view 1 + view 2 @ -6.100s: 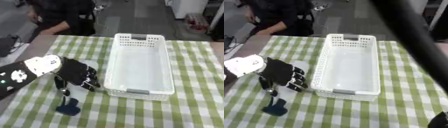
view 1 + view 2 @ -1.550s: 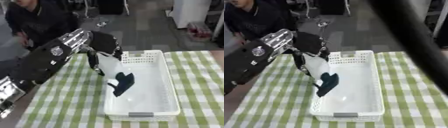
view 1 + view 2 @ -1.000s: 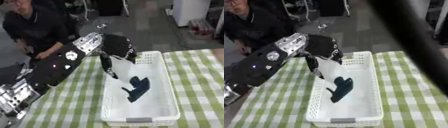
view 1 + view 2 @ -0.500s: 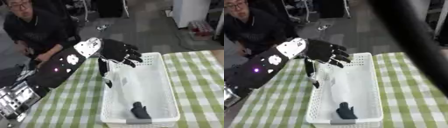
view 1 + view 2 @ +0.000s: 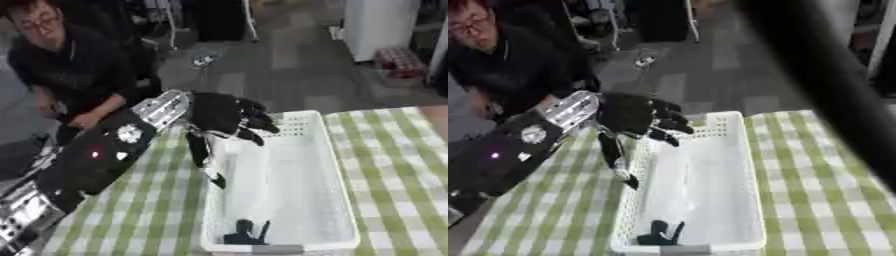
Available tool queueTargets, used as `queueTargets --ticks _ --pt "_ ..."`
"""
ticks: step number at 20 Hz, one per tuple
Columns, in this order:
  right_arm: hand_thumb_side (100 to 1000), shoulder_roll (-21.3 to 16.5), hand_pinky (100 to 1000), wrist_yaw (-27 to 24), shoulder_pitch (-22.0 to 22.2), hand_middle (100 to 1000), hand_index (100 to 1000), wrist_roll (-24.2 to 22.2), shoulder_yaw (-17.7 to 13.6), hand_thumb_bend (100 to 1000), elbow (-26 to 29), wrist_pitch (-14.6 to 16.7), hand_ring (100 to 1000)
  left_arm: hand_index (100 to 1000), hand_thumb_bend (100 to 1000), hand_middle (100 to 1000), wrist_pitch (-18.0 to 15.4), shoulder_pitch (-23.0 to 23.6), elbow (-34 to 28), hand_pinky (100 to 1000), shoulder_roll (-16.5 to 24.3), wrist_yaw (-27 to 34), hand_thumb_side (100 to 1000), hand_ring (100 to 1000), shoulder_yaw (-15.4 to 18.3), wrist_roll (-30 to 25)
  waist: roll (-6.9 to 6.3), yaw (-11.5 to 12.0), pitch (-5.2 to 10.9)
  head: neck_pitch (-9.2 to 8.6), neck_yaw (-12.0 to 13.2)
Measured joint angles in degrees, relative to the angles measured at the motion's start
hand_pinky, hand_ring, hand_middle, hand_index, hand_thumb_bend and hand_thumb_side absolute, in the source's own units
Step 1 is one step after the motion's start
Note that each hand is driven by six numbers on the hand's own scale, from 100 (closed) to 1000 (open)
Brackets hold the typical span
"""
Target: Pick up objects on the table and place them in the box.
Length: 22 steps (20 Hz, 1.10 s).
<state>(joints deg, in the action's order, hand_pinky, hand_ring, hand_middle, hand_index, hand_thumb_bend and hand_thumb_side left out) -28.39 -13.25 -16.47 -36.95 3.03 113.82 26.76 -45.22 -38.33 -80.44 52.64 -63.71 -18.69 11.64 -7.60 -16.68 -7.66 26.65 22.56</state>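
With our left hand (image 5: 223,116) hovering over the far left corner of the white box (image 5: 337,165), fingers (image 5: 258,122) loosely spread and holding nothing, thumb hanging down, we see the dark object (image 5: 246,233) lying inside at the box's near end, well apart from them.

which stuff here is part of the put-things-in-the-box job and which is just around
Part of the job:
white box
dark object lying at the box's near end
left hand, fingers relaxed, above the box's far left rim

Just around:
green checked tablecloth
white cabinet on the floor beyond
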Motion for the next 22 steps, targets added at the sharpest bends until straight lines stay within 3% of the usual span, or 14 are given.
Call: queueTargets --ticks 2,3,5,6,10,11,12,15,19,22 --pt "1000 0.00 290 0.88 1.63 460 547 0.09 -0.34 100 0.00 0.09 490 846 492 907 3.49 4.71 -4.42 801 0.72 7.60 878 851 1.40 1.48 1.02 1.10 0.46 -0.85 -1.47" --pt "1000 0.03 289 1.50 2.60 460 546 0.27 -0.50 100 0.00 0.27 490 842 496 891 5.25 6.75 -6.57 759 0.74 11.58 915 818 1.99 1.98 1.53 1.76 0.72 -1.30 -2.20" --pt "1000 0.09 289 3.16 4.73 459 545 0.77 -0.68 100 0.00 0.77 490 843 457 872 8.74 10.33 -10.88 710 0.69 19.72 854 780 3.23 2.70 2.46 3.18 1.31 -2.10 -3.52" --pt "1000 0.17 287 4.19 5.88 458 544 1.13 -0.73 100 0.00 1.13 489 837 406 834 10.42 12.04 -13.00 632 0.57 23.82 845 718 3.96 3.07 2.89 3.94 1.61 -2.49 -4.09" --pt "1000 1.45 287 9.37 10.30 458 543 3.12 -1.02 100 0.00 3.12 489 796 279 740 16.55 18.03 -21.62 487 -2.47 40.48 889 569 6.50 6.54 4.57 7.07 2.60 -3.28 -6.46" --pt "1000 1.85 287 10.92 11.36 458 543 3.67 -1.03 100 0.00 3.67 489 799 283 747 17.60 19.13 -24.07 495 -3.61 44.47 886 578 7.06 7.89 4.91 7.85 2.72 -3.28 -7.00" --pt "1000 2.22 286 12.44 12.19 458 543 4.22 -1.02 100 0.00 4.22 489 741 266 670 18.35 20.06 -26.42 411 -4.64 48.02 860 488 7.51 9.12 5.18 8.43 2.86 -3.28 -7.45" --pt "1000 3.46 286 17.41 15.22 458 542 5.84 -0.95 100 0.00 5.84 489 599 257 516 16.98 20.43 -31.24 291 -9.36 58.00 793 367 8.19 13.11 6.05 10.60 3.57 -3.16 -7.92" --pt "1000 4.84 286 24.00 18.23 458 542 7.93 -0.22 100 -0.01 7.93 489 571 266 463 11.06 17.42 -32.93 248 -15.19 68.62 745 315 8.00 15.00 6.76 12.46 4.39 -0.92 -5.25" --pt "1000 5.35 285 27.95 19.56 458 542 9.25 0.62 100 -0.01 9.25 489 552 253 412 8.89 14.77 -33.23 188 -17.59 73.86 722 254 7.69 13.86 6.77 13.22 4.80 0.89 -2.74"
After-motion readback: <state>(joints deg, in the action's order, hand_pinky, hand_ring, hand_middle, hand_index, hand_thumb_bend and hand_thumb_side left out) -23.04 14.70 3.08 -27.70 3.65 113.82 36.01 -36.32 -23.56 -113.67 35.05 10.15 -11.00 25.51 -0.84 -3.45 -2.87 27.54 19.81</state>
